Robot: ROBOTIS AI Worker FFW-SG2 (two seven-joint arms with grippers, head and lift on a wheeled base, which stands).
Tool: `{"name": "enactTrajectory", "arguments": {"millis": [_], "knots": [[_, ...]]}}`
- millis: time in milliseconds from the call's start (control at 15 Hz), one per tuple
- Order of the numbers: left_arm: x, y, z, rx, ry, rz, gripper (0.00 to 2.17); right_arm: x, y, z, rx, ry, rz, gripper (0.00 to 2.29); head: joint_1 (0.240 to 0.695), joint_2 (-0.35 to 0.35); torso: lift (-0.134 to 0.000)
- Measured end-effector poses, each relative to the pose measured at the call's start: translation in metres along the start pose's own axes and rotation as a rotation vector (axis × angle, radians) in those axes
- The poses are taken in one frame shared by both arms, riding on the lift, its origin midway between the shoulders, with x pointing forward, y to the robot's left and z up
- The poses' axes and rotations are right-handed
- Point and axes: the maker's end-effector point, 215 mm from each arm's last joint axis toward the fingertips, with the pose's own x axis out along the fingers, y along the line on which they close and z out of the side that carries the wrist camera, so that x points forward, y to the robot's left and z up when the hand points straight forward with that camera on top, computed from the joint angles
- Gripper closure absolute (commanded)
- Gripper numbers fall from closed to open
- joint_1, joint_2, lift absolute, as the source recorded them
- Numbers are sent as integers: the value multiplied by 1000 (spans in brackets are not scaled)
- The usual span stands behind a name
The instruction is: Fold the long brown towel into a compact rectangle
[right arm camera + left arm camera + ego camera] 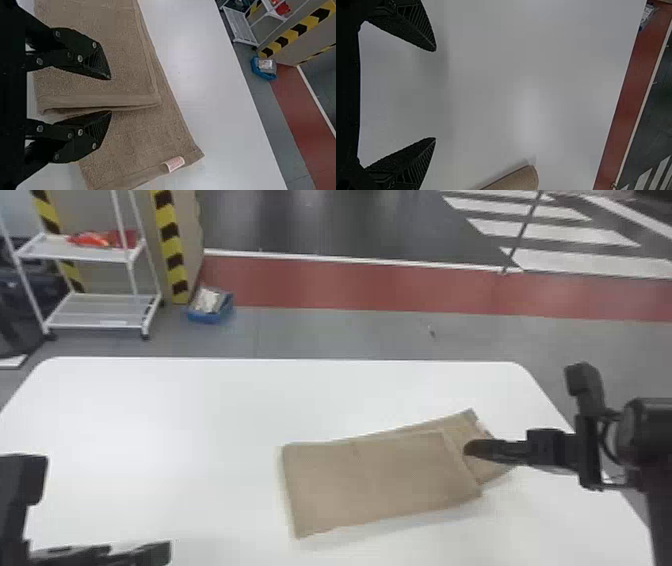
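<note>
Brown terry towel (380,480), folded over on itself, lies flat on the white surface (150,415), right of its middle. The blunt left end faces the surface's left edge; at the other end the upper layer stops short, and the lower layer extends beyond it at an angle toward the surface's right edge. A pale label (174,163) with red marks is attached at the lower layer's hem.

The right hand (468,448) is over this stepped end, its fingers apart; in the right wrist view the upper layer's hem runs between the two tips. Whether they touch the cloth is hard to judge. The left hand (161,553) is over the left part of the surface, well apart from the towel, its fingers spread wide. Beyond the surface's far edge, a blue bin (212,315) rests on the floor near a white cart (90,252).
</note>
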Motion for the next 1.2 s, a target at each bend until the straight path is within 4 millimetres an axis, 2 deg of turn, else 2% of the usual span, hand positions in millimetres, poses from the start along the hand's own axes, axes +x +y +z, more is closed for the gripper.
{"name": "enactTrajectory", "arguments": {"millis": [133, 333, 800, 1067, 1200], "knots": [[1, -1, -1, 1, 4, -2, 83, 3, -10, -8, 6, 25, -26, 235, 695, -185, -124], [2, 0, -2, 0, 6, -1, 83, 10, -14, -12, 12, 53, -41, 238, 695, -187, -124], [2, 2, -3, -5, 7, 2, 83, 31, 11, -12, -35, 92, -22, 340, 695, -143, -124], [1, 4, -5, -5, 12, 5, 83, 36, 9, -15, -49, 116, -44, 340, 695, -138, -124], [1, 5, -5, -5, 12, 7, 83, 32, 5, -11, -47, 110, -53, 471, 695, -142, -124]]}}
